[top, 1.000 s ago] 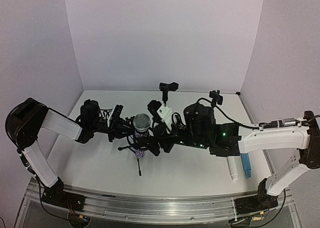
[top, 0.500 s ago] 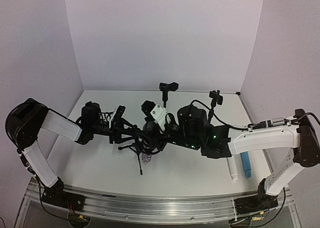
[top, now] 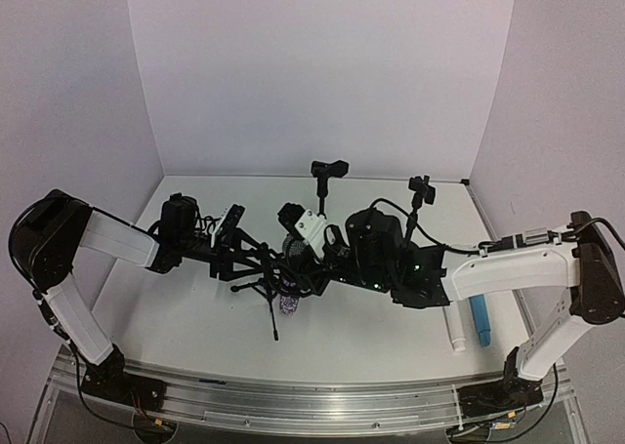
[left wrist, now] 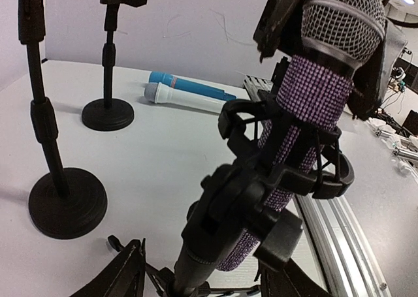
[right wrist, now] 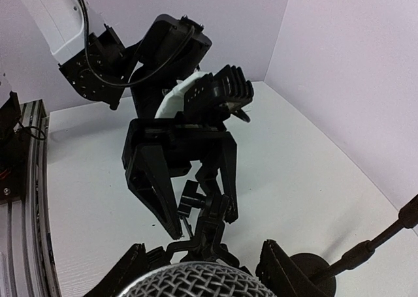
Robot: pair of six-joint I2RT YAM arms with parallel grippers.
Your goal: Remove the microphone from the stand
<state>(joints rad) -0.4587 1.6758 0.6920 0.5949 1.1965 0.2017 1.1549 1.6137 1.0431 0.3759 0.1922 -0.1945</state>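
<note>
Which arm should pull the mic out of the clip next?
Right. The right tool flanks the mic head, above the clip. The left tool sits low astride the stand stem, so it is better suited to bracing.

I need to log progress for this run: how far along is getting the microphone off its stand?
Done: both arms are in position. In hand: the right end effector flanks the microphone at its mesh head, not yet gripping it, while the left end effector straddles the stand pole, fingers apart. Remaining: the purple body sits in the clip, so it must be pulled free.
</note>
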